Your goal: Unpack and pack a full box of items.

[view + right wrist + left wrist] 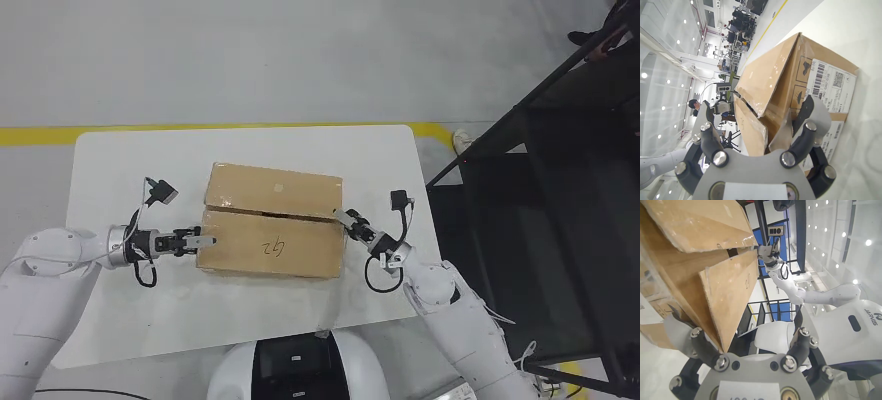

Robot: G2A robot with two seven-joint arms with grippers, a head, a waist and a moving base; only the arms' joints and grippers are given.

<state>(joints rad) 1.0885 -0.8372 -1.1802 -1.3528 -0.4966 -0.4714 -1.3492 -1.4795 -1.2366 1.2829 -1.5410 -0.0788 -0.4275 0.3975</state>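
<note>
White table bears one box, left end effector and right end effector both spread wide.

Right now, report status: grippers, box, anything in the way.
Left gripper open at left end of cardboard box; right gripper open at right end. Top flaps down, seam gapped. Black rack beside table.

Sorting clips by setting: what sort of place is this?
Probably an indoor lab or workshop hall: a white table on grey floor marked with a yellow line, a black metal rack beside it, and desks far behind.
</note>
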